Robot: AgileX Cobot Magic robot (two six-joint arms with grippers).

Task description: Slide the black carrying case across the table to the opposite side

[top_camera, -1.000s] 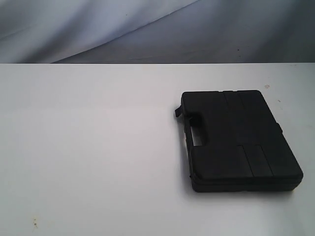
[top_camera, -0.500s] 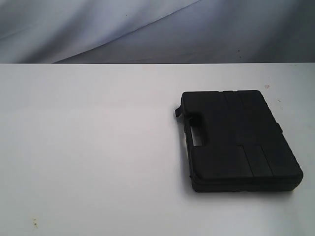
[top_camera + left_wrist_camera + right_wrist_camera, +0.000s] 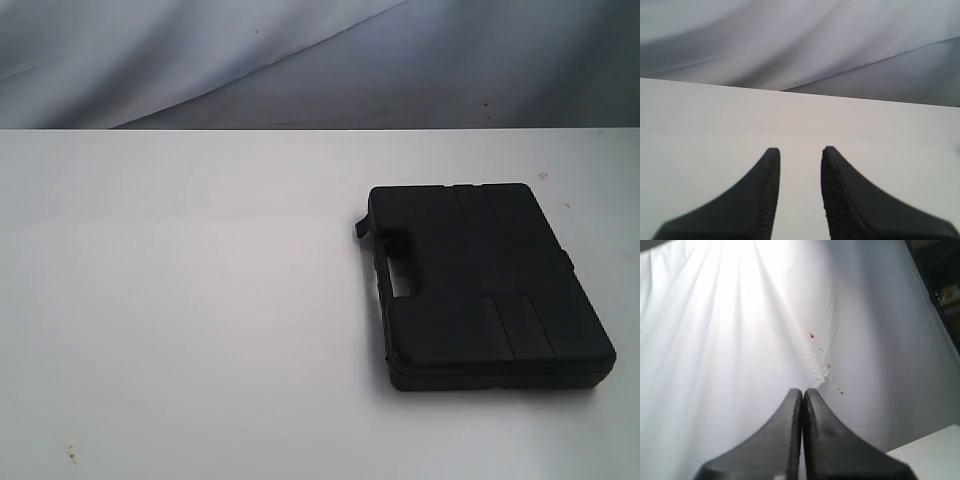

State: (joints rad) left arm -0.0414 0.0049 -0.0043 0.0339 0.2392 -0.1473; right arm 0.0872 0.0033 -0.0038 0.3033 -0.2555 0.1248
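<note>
White table (image 3: 200, 300) bears black case (image 3: 480, 280); draped cloth backdrop (image 3: 200, 60).

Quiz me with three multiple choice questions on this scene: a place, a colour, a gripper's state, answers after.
1. In the exterior view, where on the table lies the black case? A left half; B right half; C against the far edge.
2. What colour is the table? A white; B brown; C green.
3. The right gripper is: A wide open; B shut, holding nothing; C shut on the case.
Answers: B, it sits right of the middle; A, plain white top; B, it is pressed closed around nothing.
</note>
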